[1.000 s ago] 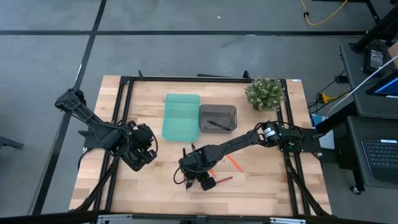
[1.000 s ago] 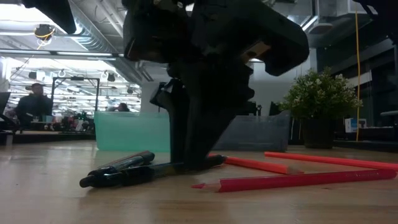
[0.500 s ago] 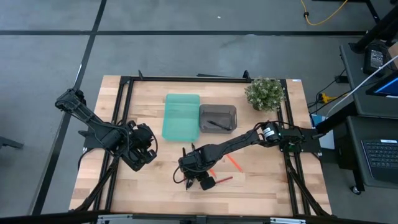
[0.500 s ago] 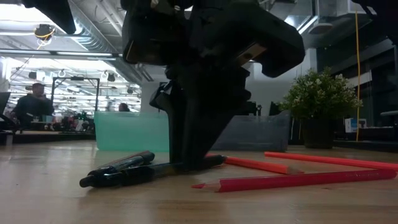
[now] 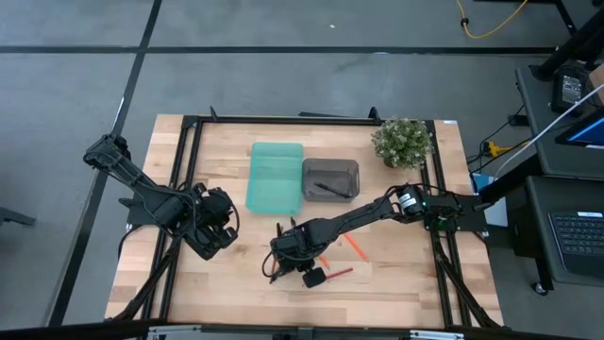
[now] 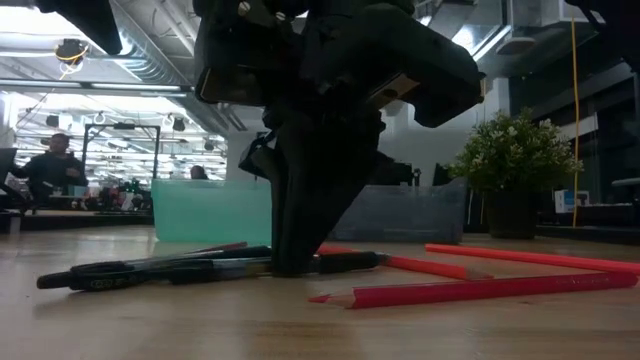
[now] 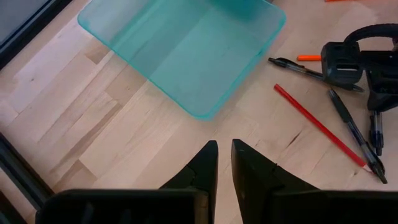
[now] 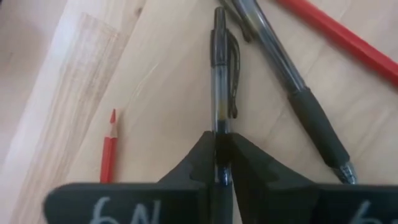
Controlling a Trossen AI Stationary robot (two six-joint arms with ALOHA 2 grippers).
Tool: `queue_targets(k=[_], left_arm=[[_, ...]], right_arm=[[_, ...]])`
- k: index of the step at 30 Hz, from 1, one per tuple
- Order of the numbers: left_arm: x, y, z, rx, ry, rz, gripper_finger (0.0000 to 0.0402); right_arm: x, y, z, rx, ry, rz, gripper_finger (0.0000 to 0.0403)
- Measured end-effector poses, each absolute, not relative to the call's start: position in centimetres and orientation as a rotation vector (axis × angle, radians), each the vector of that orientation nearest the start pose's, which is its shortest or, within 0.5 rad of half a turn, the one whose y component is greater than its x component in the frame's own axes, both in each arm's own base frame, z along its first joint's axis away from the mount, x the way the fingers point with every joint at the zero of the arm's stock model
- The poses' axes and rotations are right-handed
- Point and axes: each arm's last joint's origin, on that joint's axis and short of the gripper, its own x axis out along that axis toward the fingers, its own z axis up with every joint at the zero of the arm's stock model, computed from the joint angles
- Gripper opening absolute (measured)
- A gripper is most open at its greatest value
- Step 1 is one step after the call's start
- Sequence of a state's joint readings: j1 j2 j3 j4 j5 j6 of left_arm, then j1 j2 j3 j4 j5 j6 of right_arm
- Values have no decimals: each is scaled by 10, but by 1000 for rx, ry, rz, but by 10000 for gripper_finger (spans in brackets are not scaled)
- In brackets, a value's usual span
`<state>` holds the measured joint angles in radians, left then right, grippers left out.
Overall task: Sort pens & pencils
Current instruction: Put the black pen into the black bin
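Observation:
My right gripper (image 5: 286, 265) stands low over the near middle of the table, fingers pointing down, shut on a black pen (image 8: 219, 68). A second black pen (image 8: 292, 93) lies close beside it on the wood. Red pencils lie around: one (image 8: 109, 155) on one side, another (image 8: 348, 43) on the other, and more toward the right (image 6: 480, 290) (image 5: 354, 247). My left gripper (image 5: 213, 236) waits at the table's left, shut and holding nothing. The teal tray (image 5: 275, 177) and the grey tray (image 5: 330, 179) sit behind, the grey one with a dark pen inside. My right gripper pinches the black pen's clear barrel (image 8: 219, 127), just behind its clip, between the two fingers (image 8: 199, 158). The fingers come from above and lie across the pen. The pen lies level (image 6: 345, 263) at the tabletop; whether it is lifted clear, I cannot tell.
A potted plant (image 5: 402, 142) stands at the far right corner. Black frame rails (image 5: 179, 189) run along the table's left and right sides. Bare wood lies between my left gripper and the pens. People sit in the room behind, far from the table.
My right gripper has tipped and turned slightly over the pens. The black pens under it have swung round on the table: in the low view they now lie more broadside, with one end reaching much farther to the left than before. The red pencils have stayed put.

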<state>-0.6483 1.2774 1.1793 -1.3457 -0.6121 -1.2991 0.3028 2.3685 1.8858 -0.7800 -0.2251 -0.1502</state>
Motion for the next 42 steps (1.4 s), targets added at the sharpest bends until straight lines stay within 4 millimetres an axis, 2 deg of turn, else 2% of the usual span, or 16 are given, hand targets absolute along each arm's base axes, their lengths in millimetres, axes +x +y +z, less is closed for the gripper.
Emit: queue_targets(k=[20, 27, 33, 42], left_arm=[[173, -111, 301, -305, 918, 661, 41], [173, -111, 301, -306, 918, 661, 41], [173, -111, 301, -306, 918, 661, 41], [173, -111, 301, -306, 917, 661, 41]], right_arm=[[457, 155, 138, -104, 1263, 504, 31], [456, 169, 160, -115, 1249, 535, 28], [454, 175, 177, -177, 1262, 478, 27], [445, 167, 196, -267, 1377, 326, 27]])
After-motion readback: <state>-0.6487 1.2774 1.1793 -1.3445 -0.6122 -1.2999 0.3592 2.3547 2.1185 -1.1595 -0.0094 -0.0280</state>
